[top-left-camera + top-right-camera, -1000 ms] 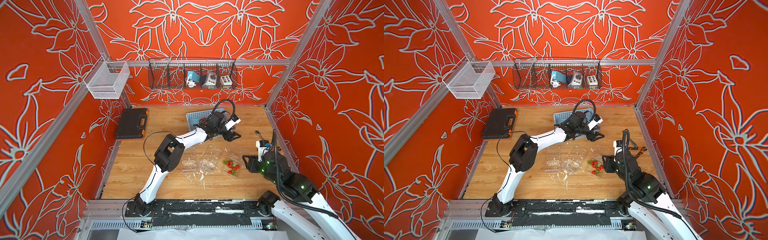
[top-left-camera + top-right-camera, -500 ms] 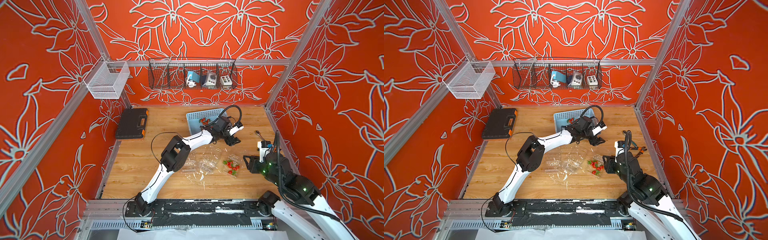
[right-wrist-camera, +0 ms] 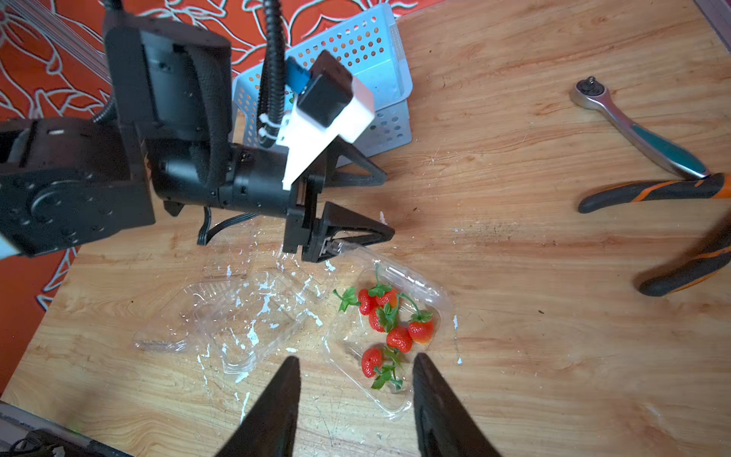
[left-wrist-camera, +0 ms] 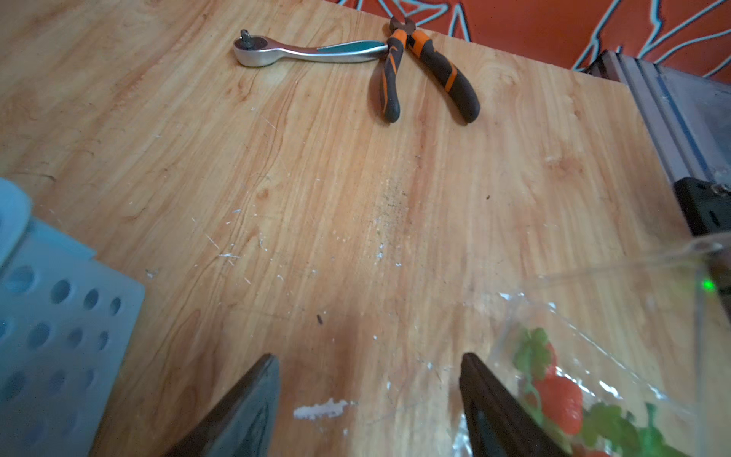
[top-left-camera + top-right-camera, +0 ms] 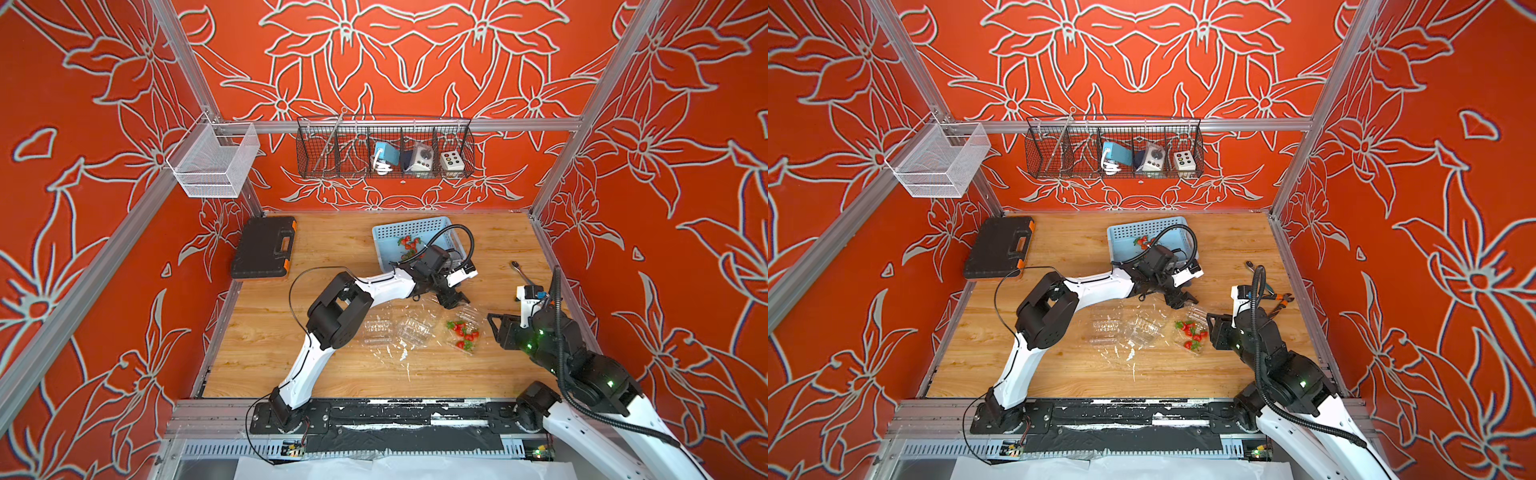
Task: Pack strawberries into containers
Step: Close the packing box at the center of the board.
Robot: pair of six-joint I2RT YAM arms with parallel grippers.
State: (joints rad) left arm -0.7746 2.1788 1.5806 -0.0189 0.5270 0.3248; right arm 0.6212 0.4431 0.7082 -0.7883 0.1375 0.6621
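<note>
Left wrist view: left gripper (image 4: 368, 358) jaws spread, nothing between them, only bare surface (image 4: 356, 178) showing in the gap. A second ago this arm was over the blue basket (image 5: 415, 228). It has since swung across and now sits at the basket-side edge of the filled container (image 3: 389, 413), one finger over or on the open lid, can't tell which. I see no berry in the jaws, so I can't say if the trip to the basket delivered anything.

Strawberries (image 3: 395, 328): a small cluster lies inside the filled container, and more are in the blue basket beyond it. Empty containers (image 3: 237, 312) are just beside the filled one, on the left arm's side, with nothing in them.

Right gripper (image 3: 356, 358) hasn't shifted over the last second. It hovers at the filled container's opposite end from the basket, jaws spread and empty, not touching the plastic as far as I can see.

Ratchet (image 4: 277, 51) and pliers (image 4: 431, 67) lie well apart from the filled container and don't matter here.

My read is one container still to be emptied, two empty, berries going into the basket, so plenty of trips left. Next I'd send the left arm into the filled container for a berry
</note>
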